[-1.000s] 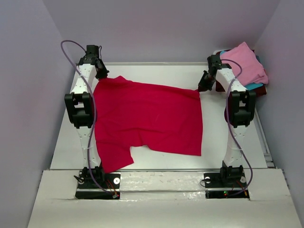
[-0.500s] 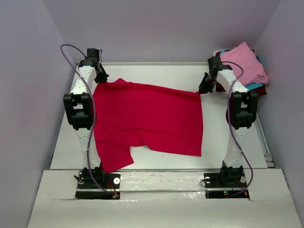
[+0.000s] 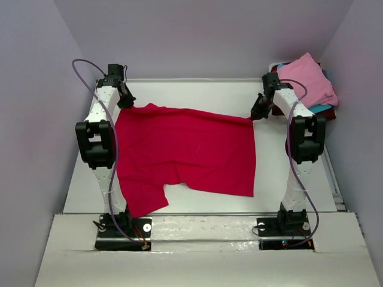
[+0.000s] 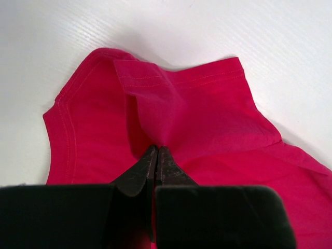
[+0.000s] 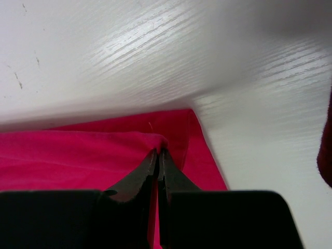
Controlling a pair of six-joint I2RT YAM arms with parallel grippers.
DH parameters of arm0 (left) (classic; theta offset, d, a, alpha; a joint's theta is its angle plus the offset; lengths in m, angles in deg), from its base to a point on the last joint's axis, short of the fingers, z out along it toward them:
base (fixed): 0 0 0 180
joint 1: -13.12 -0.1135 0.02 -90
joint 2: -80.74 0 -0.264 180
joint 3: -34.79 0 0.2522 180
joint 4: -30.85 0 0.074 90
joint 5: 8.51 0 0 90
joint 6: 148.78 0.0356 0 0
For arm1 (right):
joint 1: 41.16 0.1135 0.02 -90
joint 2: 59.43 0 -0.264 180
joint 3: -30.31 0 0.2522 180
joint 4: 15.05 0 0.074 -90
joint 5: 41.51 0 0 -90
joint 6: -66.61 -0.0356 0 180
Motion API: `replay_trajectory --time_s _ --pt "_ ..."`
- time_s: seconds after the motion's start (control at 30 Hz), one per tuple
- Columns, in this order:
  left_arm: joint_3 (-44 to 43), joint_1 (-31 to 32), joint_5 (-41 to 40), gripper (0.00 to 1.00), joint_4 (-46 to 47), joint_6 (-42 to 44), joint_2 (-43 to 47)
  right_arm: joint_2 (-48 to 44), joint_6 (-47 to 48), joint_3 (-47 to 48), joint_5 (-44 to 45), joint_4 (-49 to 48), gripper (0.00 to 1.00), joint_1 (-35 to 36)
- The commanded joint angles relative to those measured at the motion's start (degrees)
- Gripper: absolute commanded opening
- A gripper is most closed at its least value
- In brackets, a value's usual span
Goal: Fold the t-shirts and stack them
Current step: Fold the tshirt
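You have the crimson t-shirt (image 3: 185, 152) spread flat across the middle of the table (image 3: 197, 89), one sleeve trailing toward 7 o'clock, beside the left arm's base. At 10 o'clock your left gripper (image 3: 127, 103) is pinched tight on a fold of cloth by the far sleeve. At 2 o'clock your right gripper (image 3: 256, 113) is clamped on the shirt's far corner. Farther out along 2 o'clock, the pink t-shirt (image 3: 308, 81) lies atop a teal t-shirt (image 3: 321, 108) and a dark maroon t-shirt (image 3: 279, 110).
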Motion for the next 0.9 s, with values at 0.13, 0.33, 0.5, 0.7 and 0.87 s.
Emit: replay_trajectory --time_s 0.13,0.33,0.5,0.7,0.87 --pt "6.59 -1.54 -0.70 0.06 1.55 -1.24 7.90 -3.18 -1.02 -0.40 0.74 1.43 0.07 -0.02" --pt "8.62 -3.20 -1.05 0.06 1.99 -1.33 9.57 -2.92 -0.93 1.01 0.82 3.28 0.07 -0.54" --pt "9.68 -3.73 -1.05 0.06 1.90 -1.33 10.36 -3.70 -1.11 -0.39 1.00 3.99 0.07 -1.69" --pt "10.21 -4.26 -1.40 0.06 1.82 -1.33 10.72 -4.50 -0.76 -1.89 1.00 3.99 0.07 -2.73" --pt "11.61 -4.26 -1.40 0.06 1.99 -1.33 11.33 -5.11 -0.49 -2.94 0.65 3.99 0.07 -2.74"
